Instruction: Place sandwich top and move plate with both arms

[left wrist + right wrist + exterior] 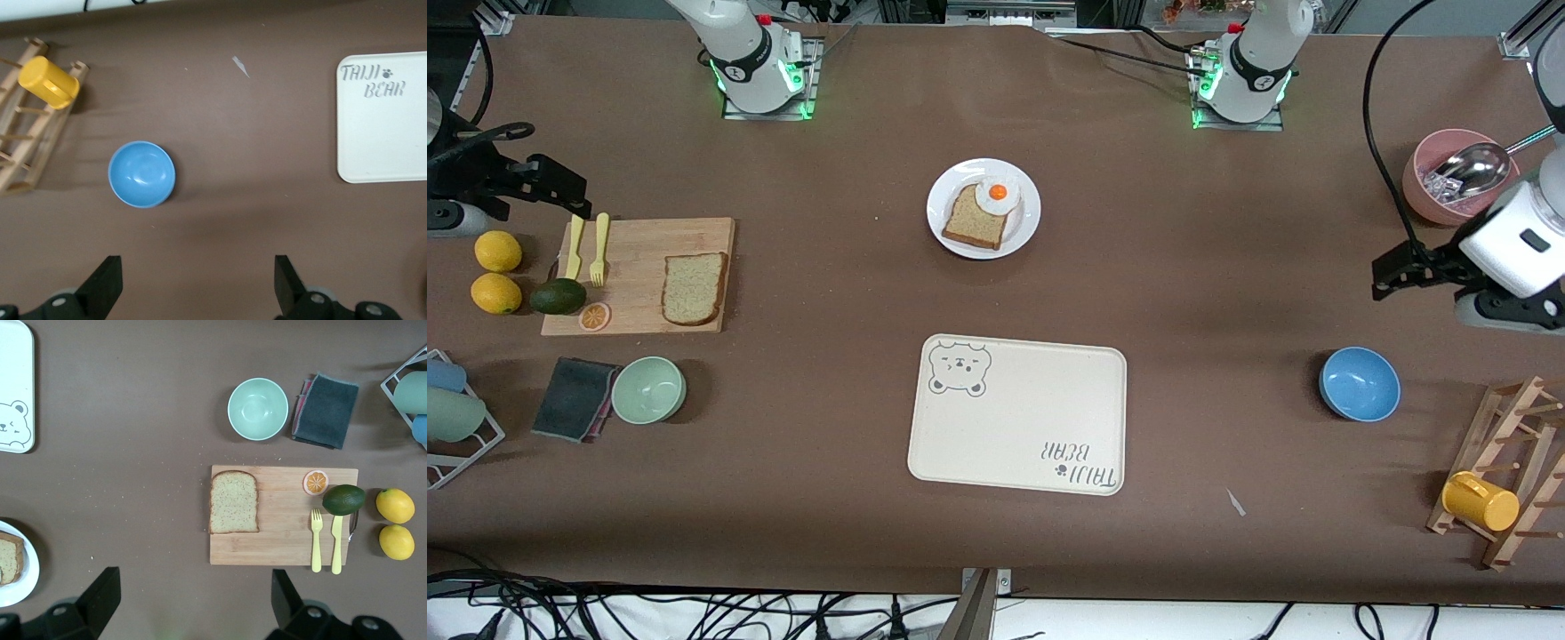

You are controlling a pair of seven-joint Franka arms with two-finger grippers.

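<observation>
No step has begun: the sandwich top (693, 289) lies on the cutting board (640, 238). Both the right gripper (190, 603) and left gripper (197, 287) stand wide and empty. Next, the right gripper must descend over the slice and carry it to the plate (1025, 227).

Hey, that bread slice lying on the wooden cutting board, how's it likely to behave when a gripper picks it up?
The bread slice lies flat on the cutting board, so open fingers would probably have to catch an edge. It looks thin and wide, so it may sag if held by one side. Its porous crumb suggests it is light and unlikely to slip, though a hard squeeze could dent it.
</observation>
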